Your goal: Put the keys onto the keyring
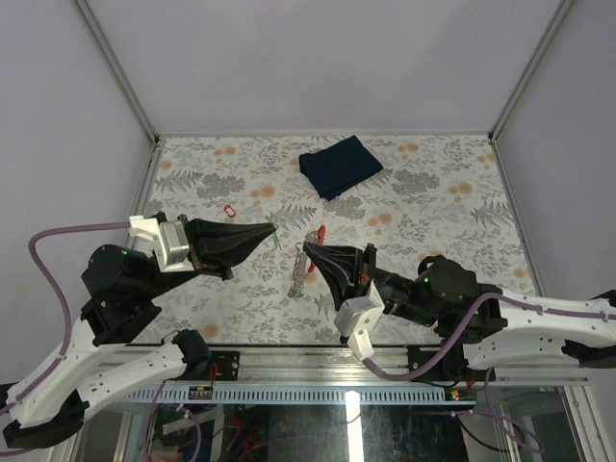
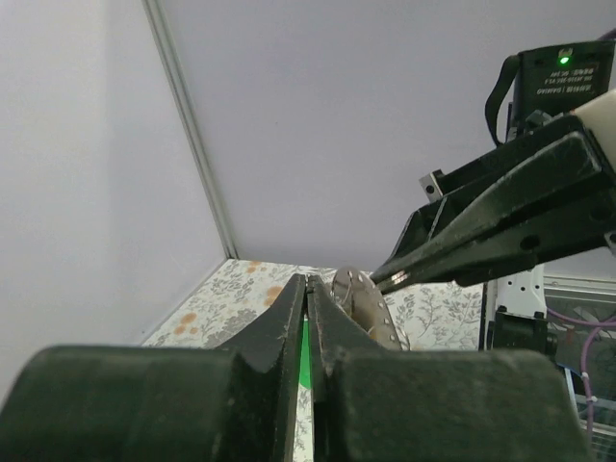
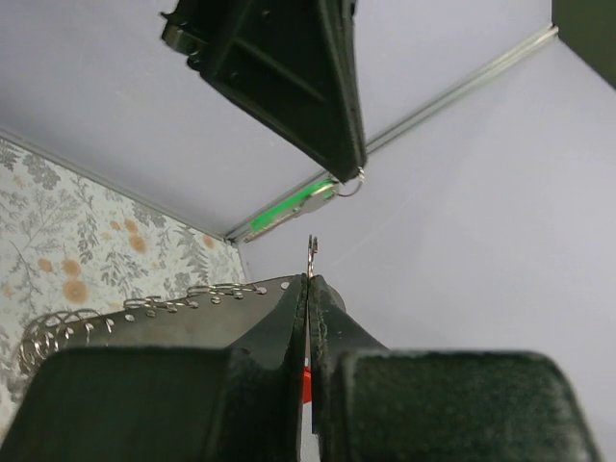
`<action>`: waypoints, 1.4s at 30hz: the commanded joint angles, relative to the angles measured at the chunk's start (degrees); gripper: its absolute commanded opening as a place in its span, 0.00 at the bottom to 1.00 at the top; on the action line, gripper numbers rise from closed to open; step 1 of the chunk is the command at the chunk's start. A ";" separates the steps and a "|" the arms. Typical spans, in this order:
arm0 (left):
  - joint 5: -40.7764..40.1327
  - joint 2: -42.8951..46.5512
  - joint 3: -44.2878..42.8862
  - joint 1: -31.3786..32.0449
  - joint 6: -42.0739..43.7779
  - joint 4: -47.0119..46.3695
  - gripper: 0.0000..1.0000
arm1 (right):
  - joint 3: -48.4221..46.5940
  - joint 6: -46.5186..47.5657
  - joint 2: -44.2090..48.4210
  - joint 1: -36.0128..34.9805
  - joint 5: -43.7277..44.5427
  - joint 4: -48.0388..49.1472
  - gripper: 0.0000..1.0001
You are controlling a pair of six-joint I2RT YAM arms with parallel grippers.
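The left gripper is pressed together on the green key, pinching it at one end, so the key juts out from the fingertips above the table, just left of centre. In the right wrist view a small wire ring shows at the key's end next to those fingertips. The right gripper is also pressed together, pinching the keyring at its far end. The keyring is a silvery perforated band, and it runs from the tips back toward the near edge. Whether its near end touches the table cannot be told. The red tag sits at the pinched end, just right of the right fingertips, and a thin metal sliver sticks out past those tips. The two grippers point at each other near the middle of the table with their tips close. The key is beside the keyring's held end but apart from it. A folded dark blue cloth lies well away at the far side, and a small red loop lies on the table, far and left of the left gripper's tip.
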State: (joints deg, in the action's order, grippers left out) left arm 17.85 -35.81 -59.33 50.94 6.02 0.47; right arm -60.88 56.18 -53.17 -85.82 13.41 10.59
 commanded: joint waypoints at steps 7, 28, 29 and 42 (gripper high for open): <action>4.44 0.57 0.09 -0.31 -2.74 -1.92 0.00 | 3.69 15.24 1.48 0.01 -7.66 12.61 0.02; 3.77 0.76 0.87 -0.31 -3.15 -1.55 0.00 | 3.57 27.53 -0.32 0.00 -3.07 10.39 0.02; 3.43 0.77 0.93 -0.31 -3.18 -1.33 0.00 | 2.86 27.18 -0.50 -0.03 -2.14 9.08 0.01; 2.45 -0.19 0.89 -0.27 -2.64 -0.48 0.00 | -7.65 15.30 -2.90 0.01 3.98 -7.16 0.00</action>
State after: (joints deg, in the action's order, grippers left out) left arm 21.37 -35.68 -58.46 50.94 3.46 0.71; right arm -63.75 76.82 -56.05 -85.82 14.55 6.04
